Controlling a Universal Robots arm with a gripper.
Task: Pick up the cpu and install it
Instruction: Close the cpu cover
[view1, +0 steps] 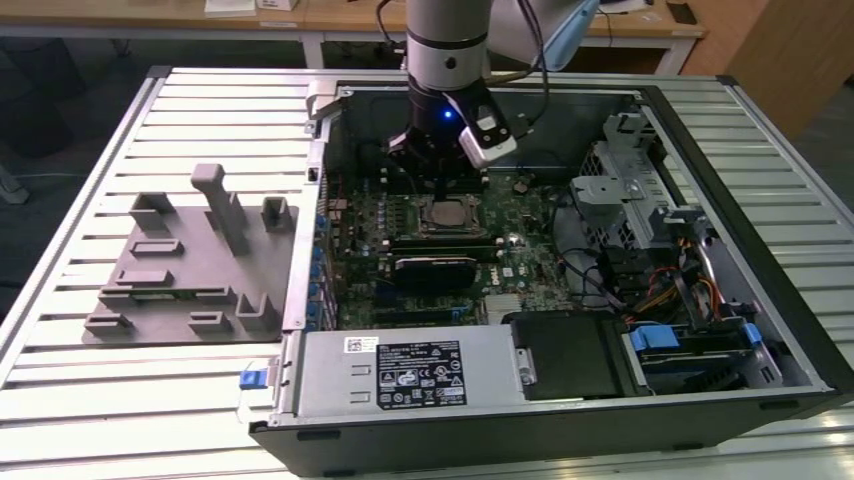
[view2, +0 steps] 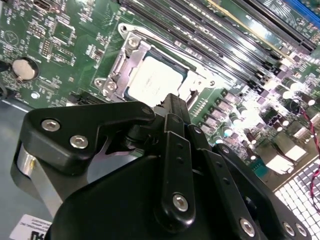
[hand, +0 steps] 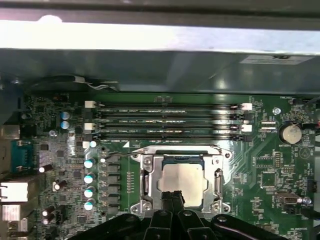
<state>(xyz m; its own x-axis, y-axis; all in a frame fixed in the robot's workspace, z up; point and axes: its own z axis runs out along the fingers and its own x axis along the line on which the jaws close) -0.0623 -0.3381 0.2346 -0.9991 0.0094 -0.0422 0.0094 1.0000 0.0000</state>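
There is one table (view1: 80, 400), one computer case (view1: 534, 445), one robot arm (view1: 447, 50) and one grey plastic stand (view1: 187, 270). Inside the case are one cpu (hand: 181, 176), several long slots (hand: 165, 127) and one round battery (hand: 289, 132).

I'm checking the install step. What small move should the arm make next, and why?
Probably a short lift straight up. The cpu already lies flat inside the socket frame. The gripper hovers over its edge, shut and holding nothing, so there seems to be nothing left to place.
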